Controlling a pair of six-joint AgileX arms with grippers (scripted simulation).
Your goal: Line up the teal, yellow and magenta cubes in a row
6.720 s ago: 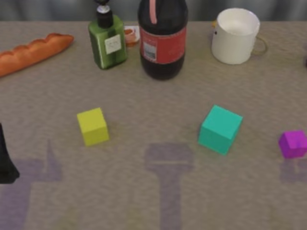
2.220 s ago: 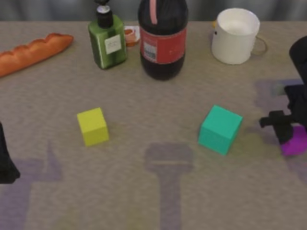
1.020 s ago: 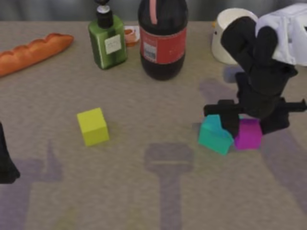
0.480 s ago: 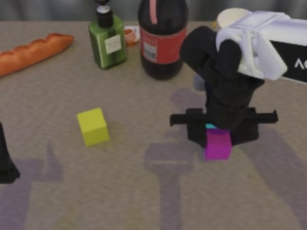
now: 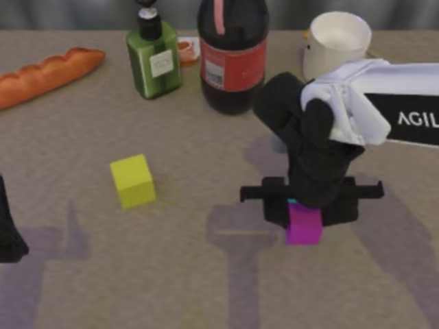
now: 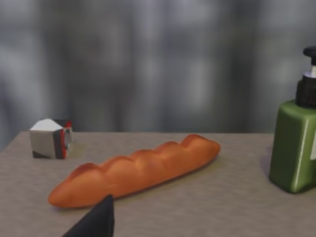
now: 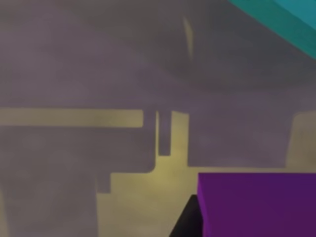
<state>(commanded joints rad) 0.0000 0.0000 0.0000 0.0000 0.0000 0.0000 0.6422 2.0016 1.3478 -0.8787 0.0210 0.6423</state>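
Note:
My right gripper [image 5: 305, 214] is shut on the small magenta cube [image 5: 304, 226], holding it right of the table's middle. The same magenta cube [image 7: 256, 205] fills a corner of the right wrist view. The arm hides the teal cube almost entirely in the top view; only a sliver [image 5: 293, 201] shows just behind the magenta one. An edge of the teal cube [image 7: 284, 19] shows in the right wrist view. The yellow cube [image 5: 132, 180] sits alone left of centre. My left gripper [image 5: 8, 236] is parked at the left edge, open, with one fingertip [image 6: 96, 222] in view.
Along the back stand a bread loaf [image 5: 48, 74], a green pump bottle [image 5: 154, 62], a cola bottle [image 5: 232, 55] and a white mug [image 5: 336, 48]. A small white and red box [image 6: 49, 139] lies beyond the loaf.
The right arm came in from the right, shut on the magenta cube and carried it left to just in front of the teal cube. In the last half second it slid slightly left and frontward.

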